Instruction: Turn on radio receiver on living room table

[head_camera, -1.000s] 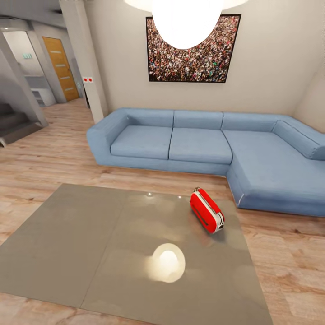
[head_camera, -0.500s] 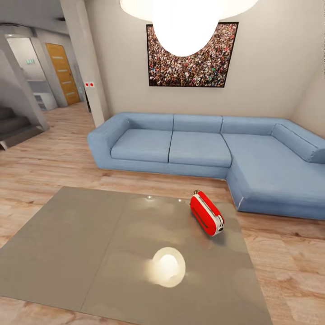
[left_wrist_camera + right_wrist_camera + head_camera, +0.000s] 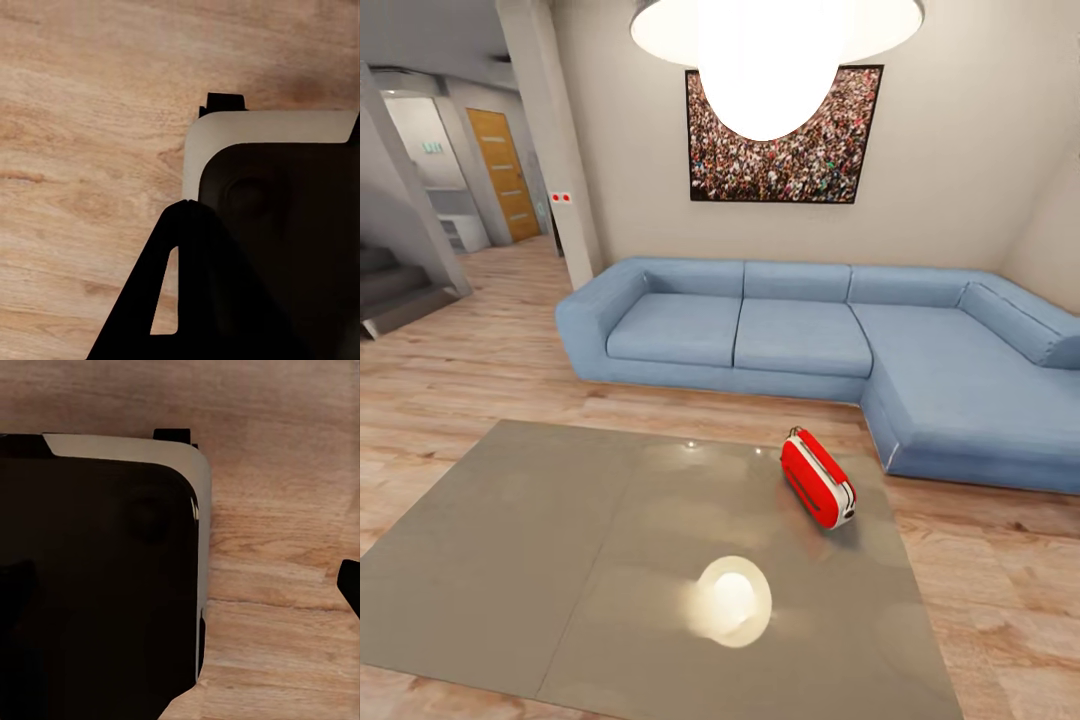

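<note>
On the far right part of the low grey table (image 3: 560,560), near the blue sofa (image 3: 810,330), sits the red radio (image 3: 818,478). To reach its switch well, the robot should roll close and stop gently beside the table. I cannot tell if either gripper is apart or together.

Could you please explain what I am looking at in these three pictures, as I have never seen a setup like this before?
These are simulator renders from a wheeled robot with two arms. The large picture comes from its head camera, looking over a grey table in a living room. On the table, near its far right corner, stands a red radio, which the robot is to switch on. Behind it are a blue sofa and a framed picture; the bright patch on the table reflects the ceiling lamp. The two smaller pictures come from cameras on the arms' wrists. They look down at the wooden floor and the robot's own dark base. Nothing is held, as far as I can see.
</note>
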